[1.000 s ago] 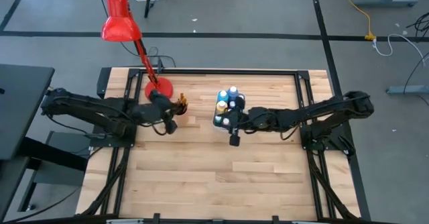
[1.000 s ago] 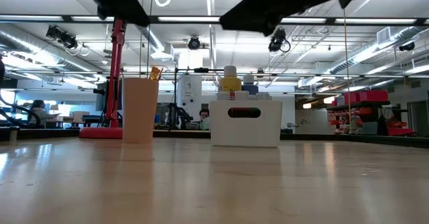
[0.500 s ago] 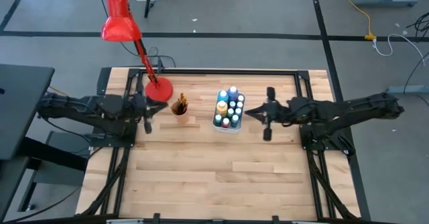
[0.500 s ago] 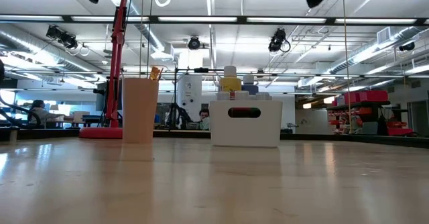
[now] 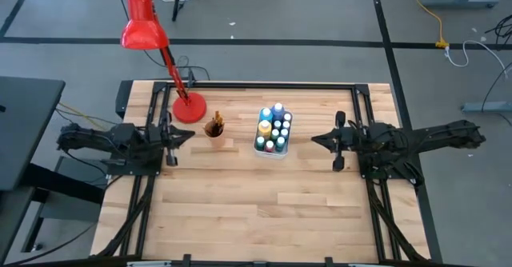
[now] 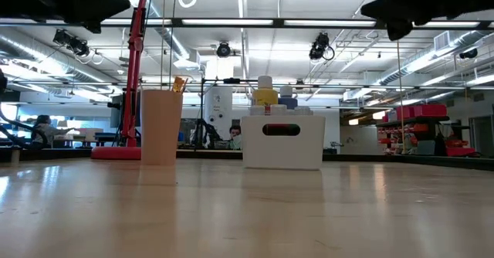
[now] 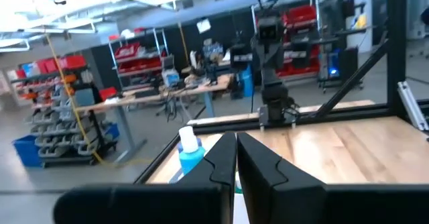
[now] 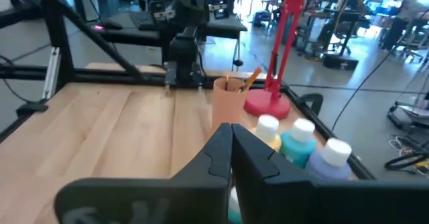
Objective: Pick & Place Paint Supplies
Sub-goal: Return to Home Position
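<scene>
A white bin (image 5: 273, 131) in the middle of the table holds several white-capped paint bottles (image 6: 265, 96). To its left, a tan cup (image 5: 214, 128) stands with brushes (image 6: 179, 83) sticking up out of it. My left gripper (image 5: 187, 133) hangs shut over the table's left side, pointing level at the cup and well short of it; its own view shows the fingers together (image 7: 236, 158). My right gripper (image 5: 316, 139) hangs shut over the right side, pointing level at the bin, with its fingers together (image 8: 231, 147). Neither holds anything.
A red desk lamp has its base (image 5: 190, 107) just behind the cup, and its head (image 5: 144, 29) reaches past the far left corner. Black frame rails (image 5: 240, 84) line the table's far and side edges. Bare wood (image 5: 256, 203) fills the near half.
Both arms have drawn back from the middle. My left gripper left the cup and went toward the table's left edge, tipping up to level. My right gripper left the bin and went toward the right edge. The cup and the bin have stayed put.
</scene>
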{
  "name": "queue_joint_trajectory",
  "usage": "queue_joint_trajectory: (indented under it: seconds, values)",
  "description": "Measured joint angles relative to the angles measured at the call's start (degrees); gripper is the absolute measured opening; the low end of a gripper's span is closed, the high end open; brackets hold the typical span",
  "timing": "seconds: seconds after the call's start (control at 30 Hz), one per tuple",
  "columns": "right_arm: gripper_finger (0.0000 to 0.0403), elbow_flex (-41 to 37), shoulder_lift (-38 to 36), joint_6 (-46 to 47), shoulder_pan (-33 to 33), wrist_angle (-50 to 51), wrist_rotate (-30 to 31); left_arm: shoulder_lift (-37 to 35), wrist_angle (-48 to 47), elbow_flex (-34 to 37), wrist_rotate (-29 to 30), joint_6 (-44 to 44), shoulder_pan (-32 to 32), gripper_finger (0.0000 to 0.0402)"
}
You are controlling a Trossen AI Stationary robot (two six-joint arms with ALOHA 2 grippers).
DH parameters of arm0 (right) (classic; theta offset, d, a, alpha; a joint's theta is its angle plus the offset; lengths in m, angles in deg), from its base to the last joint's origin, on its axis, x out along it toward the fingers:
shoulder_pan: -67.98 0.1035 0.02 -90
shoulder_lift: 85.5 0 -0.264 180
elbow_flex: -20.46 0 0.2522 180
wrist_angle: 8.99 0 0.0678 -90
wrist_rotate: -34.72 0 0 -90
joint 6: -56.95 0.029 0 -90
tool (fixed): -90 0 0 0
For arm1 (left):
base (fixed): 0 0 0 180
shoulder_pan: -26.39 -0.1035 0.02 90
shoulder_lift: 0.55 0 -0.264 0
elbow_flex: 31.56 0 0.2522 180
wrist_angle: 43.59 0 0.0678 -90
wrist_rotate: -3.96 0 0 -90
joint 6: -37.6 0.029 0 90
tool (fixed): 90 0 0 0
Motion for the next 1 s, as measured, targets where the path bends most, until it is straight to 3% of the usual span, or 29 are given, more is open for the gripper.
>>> queue_joint_trajectory:
  seconds: [0.23, 0.33, 0.53, 1.0]
  values:
    - [0.0004, -6.09, -9.0, -1.62, 0.07, -1.9, -1.29, -8.69, -0.47, 4.84, -4.57, 2.31, 0.0, 0.002]
    - [0.0008, -6.88, -12.23, -2.16, 0.07, -0.3, -1.97, -8.81, -0.94, 5.32, -6.15, 4.28, 0.0, 0.002]
    - [0.0007, -9.76, -16.46, -6.02, 0.07, 1.4, -10.72, -8.76, -3.68, 5.3, -6.26, 3.57, 0.0, 0.002]
    - [0.0007, -19.3, -18.92, -5.03, 0.07, -5.8, -12.08, -8.61, -1.29, 9.52, -5.66, 6.73, 0.0, 0.002]
